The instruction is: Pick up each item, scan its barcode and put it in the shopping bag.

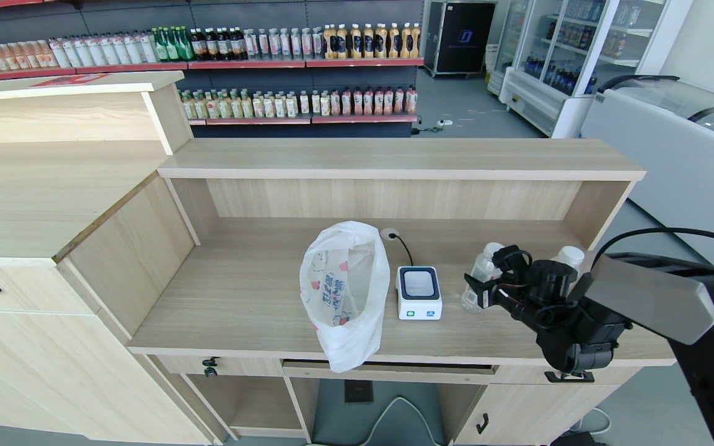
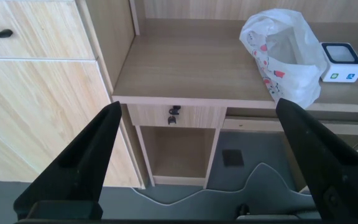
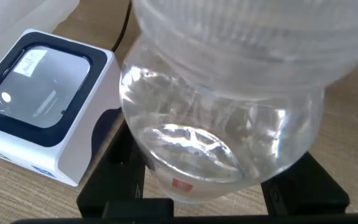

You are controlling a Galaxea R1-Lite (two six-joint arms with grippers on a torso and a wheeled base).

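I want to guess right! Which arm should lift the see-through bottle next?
Right. The right tool flanks the clear bottle beside the scanner; the left tool hangs open, out before the counter.

Head camera high over the counter (image 1: 239, 297); left wrist low, back; right wrist close on shared scanner (image 3: 39, 112).

Head view: my right gripper (image 1: 478, 291) covers part of the clear bottle (image 1: 484, 263). Of the second bottle (image 1: 571, 255) only the white cap shows; its body is hidden behind my arm. Right wrist view: the clear bottle's upper part is blurred and cut by the frame edge, and the scanner (image 3: 39, 112) is partly cut too. The bag (image 1: 344, 291) print is too small to read.
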